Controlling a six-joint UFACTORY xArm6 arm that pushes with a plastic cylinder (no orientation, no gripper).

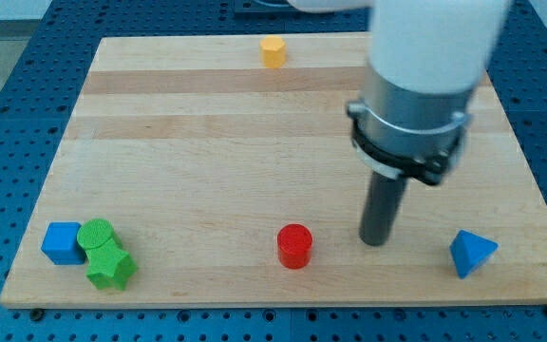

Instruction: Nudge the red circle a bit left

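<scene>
On the pale wooden table, a red cylindrical circle block sits near the view's bottom edge, close to the middle. My tip, the lower end of a straight dark rod under a silver-and-white arm, rests on the wood just to the view's right of the red circle, a small gap between them; there is no hand on this arm. Farther right of the red circle lies a blue triangular block. Well to its left cluster a green star-shaped block, a green cylinder and a blue cube. Far above the red circle, at the table's top edge, stands a yellow hexagonal block.
</scene>
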